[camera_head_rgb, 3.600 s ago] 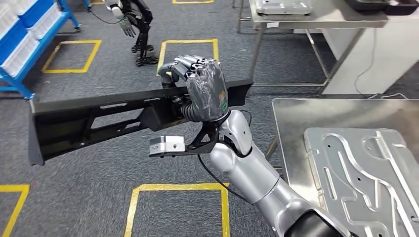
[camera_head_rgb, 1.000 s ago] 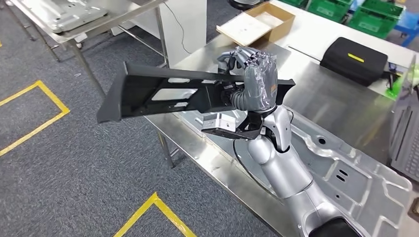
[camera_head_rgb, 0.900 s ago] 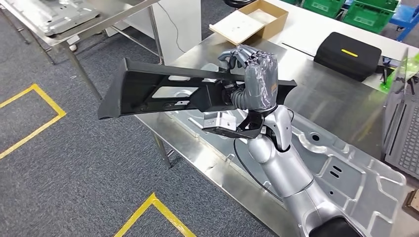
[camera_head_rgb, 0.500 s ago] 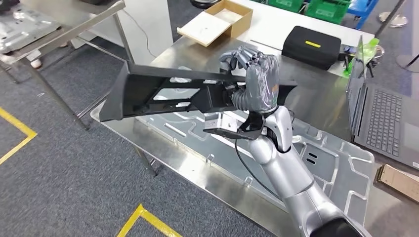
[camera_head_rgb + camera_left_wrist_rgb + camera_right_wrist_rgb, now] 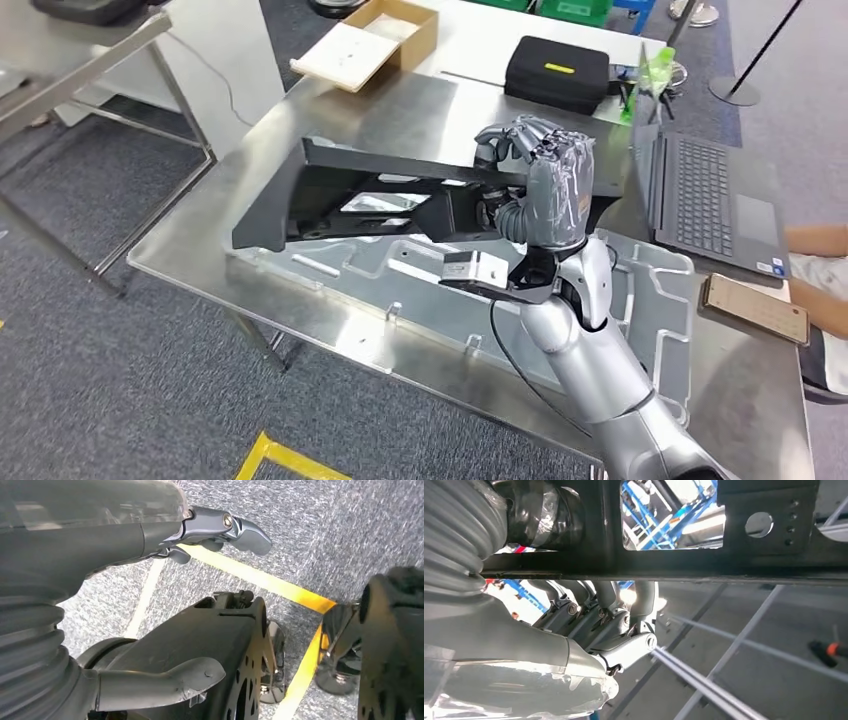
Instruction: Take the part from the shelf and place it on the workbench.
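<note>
Right hand (image 5: 545, 185) was clenched around the long black part (image 5: 370, 195), carried level above the workbench (image 5: 200, 265), evidently for set-down. Left hand (image 5: 150, 535) hung by the floor, fingers apart, holding nothing.

The right hand (image 5: 545, 190) covers the black part (image 5: 360, 195) near its right end. A person's arm (image 5: 820, 240) (beside the counter (image 5: 200, 265)) is cut by the edge.
</note>
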Controlling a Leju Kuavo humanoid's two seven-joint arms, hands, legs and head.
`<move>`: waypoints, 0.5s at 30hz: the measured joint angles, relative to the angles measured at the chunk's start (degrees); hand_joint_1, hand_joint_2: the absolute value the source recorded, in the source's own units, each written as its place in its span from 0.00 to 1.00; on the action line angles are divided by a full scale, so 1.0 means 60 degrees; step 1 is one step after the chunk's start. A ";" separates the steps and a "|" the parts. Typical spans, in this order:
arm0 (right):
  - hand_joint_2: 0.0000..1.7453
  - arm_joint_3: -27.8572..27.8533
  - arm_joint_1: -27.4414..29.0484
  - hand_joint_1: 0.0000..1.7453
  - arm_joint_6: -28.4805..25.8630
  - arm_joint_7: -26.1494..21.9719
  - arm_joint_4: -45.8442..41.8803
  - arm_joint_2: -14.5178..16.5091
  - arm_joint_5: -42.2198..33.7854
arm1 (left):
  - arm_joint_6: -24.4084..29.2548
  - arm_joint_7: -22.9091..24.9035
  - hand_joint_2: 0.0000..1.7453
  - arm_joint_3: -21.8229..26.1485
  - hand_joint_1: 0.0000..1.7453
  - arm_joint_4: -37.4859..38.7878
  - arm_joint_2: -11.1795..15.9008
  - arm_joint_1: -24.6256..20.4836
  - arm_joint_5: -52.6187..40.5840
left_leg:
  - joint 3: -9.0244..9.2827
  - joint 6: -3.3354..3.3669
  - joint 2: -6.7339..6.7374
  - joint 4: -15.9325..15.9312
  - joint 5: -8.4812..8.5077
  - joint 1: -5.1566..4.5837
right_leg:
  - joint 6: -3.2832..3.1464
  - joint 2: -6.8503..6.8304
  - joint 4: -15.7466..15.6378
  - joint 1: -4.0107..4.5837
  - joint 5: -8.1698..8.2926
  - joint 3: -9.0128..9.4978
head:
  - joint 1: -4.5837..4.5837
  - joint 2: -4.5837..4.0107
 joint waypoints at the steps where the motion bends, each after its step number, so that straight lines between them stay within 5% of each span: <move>1: 1.00 -0.0004 -0.0004 1.00 0.0000 0.0000 -0.0013 -0.0009 -0.0004 | -0.0046 0.0017 1.00 0.0074 0.00 0.0010 0.0002 0.0003 0.0000 | 0.0022 -0.0047 0.0068 -0.0004 -0.0032 -0.0039 | -0.0057 -0.0068 -0.0128 0.0047 -0.0050 0.0058 | -0.0003 0.0000; 3: 1.00 -0.0025 -0.0004 1.00 -0.0005 0.0000 -0.0017 -0.0037 -0.0013 | -0.0147 0.0045 1.00 0.0207 0.00 0.0020 0.0002 0.0004 -0.0001 | 0.0076 -0.0129 0.0184 -0.0031 -0.0085 -0.0069 | -0.0183 0.0098 -0.0146 0.0050 -0.0067 0.0042 | -0.0008 0.0000; 5: 1.00 -0.0056 -0.0016 1.00 -0.0019 0.0000 -0.0014 -0.0054 -0.0015 | -0.0249 0.0029 1.00 0.0298 0.00 0.0025 0.0004 0.0057 -0.0005 | 0.0017 -0.0200 -0.0050 0.0194 -0.0308 -0.0040 | -0.0302 0.0269 -0.0189 0.0008 -0.0064 0.0062 | -0.0008 0.0000; 7: 1.00 -0.0067 -0.0034 1.00 -0.0032 0.0007 0.0003 -0.0052 0.0002 | -0.0355 -0.0048 1.00 0.0366 0.00 0.0032 0.0012 0.0171 -0.0008 | -0.0426 -0.0224 -0.0499 0.1120 -0.0824 -0.0009 | -0.0408 0.0417 -0.0216 -0.0009 -0.0064 0.0083 | -0.0012 0.0000; 9: 1.00 -0.0067 -0.0052 1.00 0.0066 0.0112 0.0142 -0.0039 0.0013 | -0.0525 -0.0156 1.00 0.0418 0.00 0.0034 0.0017 0.0222 -0.0009 | -0.1103 -0.0222 -0.0695 0.2370 -0.1259 -0.0006 | -0.0468 0.0551 -0.0211 0.0026 -0.0077 0.0089 | -0.0014 0.0000; 11: 1.00 -0.0067 -0.0159 1.00 0.0348 0.0355 0.0536 0.0012 0.0011 | -0.0716 -0.0257 1.00 0.0454 0.00 0.0035 0.0017 0.0214 -0.0009 | -0.1369 -0.0199 -0.0730 0.2654 -0.1017 -0.0008 | -0.0489 0.0685 -0.0190 0.0060 -0.0094 0.0113 | -0.0012 0.0000; 13: 1.00 -0.0067 -0.0403 1.00 0.0749 0.0652 0.1129 0.0113 -0.0048 | -0.0828 -0.0351 1.00 0.0493 0.00 0.0035 0.0016 0.0227 -0.0012 | -0.1050 -0.0120 -0.0745 0.1636 -0.0219 -0.0017 | -0.0486 0.0810 -0.0145 0.0071 -0.0116 0.0133 | -0.0012 0.0000; 15: 1.00 -0.0067 -0.0775 1.00 0.1328 0.0961 0.1925 0.0233 -0.0268 | -0.0885 -0.0449 1.00 0.0535 0.00 0.0035 0.0007 0.0255 -0.0017 | -0.0706 -0.0037 -0.0789 0.0617 0.0251 -0.0053 | -0.0435 0.0897 -0.0089 0.0090 -0.0112 0.0086 | -0.0011 0.0000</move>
